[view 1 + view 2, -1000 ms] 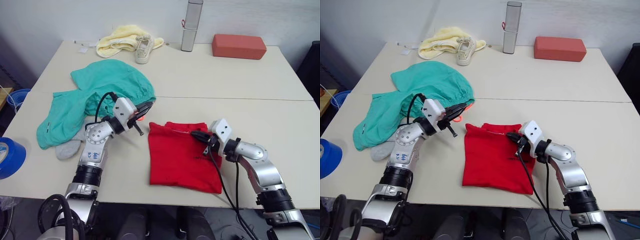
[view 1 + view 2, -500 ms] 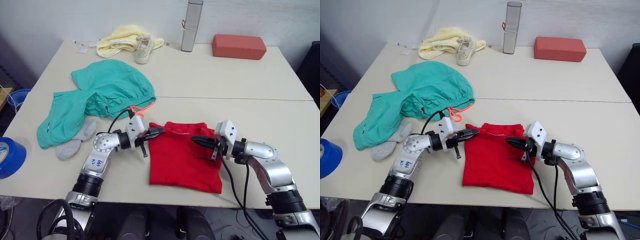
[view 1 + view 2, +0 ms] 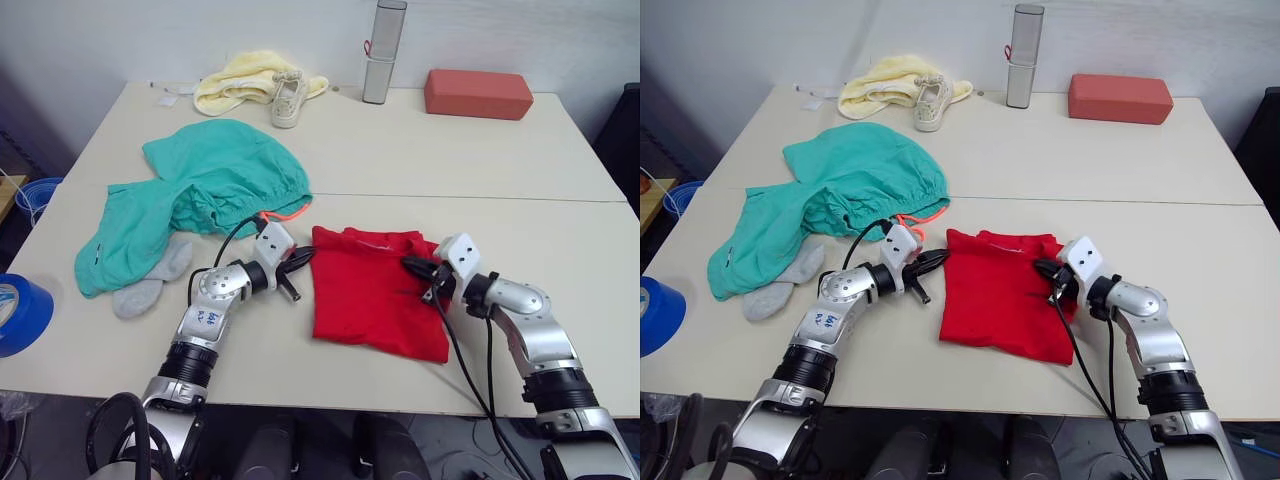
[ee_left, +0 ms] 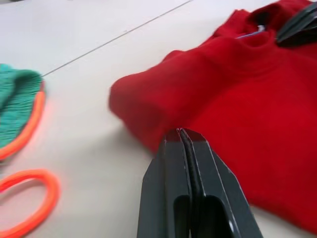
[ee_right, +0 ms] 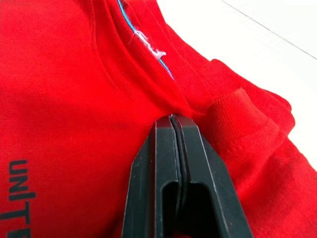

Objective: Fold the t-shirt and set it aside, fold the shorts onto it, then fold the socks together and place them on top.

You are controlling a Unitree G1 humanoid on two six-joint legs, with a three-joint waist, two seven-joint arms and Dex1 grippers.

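— T-shirt (image 3: pixel 372 290)? Folded red cotton, ribbed collar, near table's (image 3: pixel 470 160) front edge.
— Grippers? Left gripper (image 3: pixel 302 259) pressed together at left hem; right gripper (image 3: pixel 411 266) pressed together on collar.
— Shorts (image 3: pixel 190 195), socks (image 3: pixel 150 280)? Crumpled teal; grey knit, leftward.

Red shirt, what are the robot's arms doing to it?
The robot is in the middle of a laundry job. The t-shirt lies folded on the table. The left gripper is shut at its left edge and the right gripper is shut on it near the collar. The shorts and socks wait in a heap to the left, not folded yet.
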